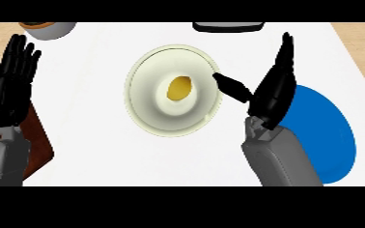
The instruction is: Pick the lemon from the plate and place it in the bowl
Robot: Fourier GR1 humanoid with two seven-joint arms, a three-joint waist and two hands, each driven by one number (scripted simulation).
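Note:
A yellow lemon (180, 88) lies in the middle of a cream bowl (146, 96) on the white counter. To its right stands my right hand (274, 89), open, fingers straight and pointing away, thumb reaching toward the bowl's right rim without touching the lemon. Behind that hand lies a blue plate (331, 135), partly hidden by the forearm, with nothing showing on its visible part. At the left edge my left hand (18, 79) rests open with fingers up.
A grey pot or cup (49, 29) with brown contents sits at the back left. A dark appliance edge (228, 27) shows at the back centre. A brown board (37, 142) lies under the left forearm. Wooden surface (351, 38) borders the counter at right.

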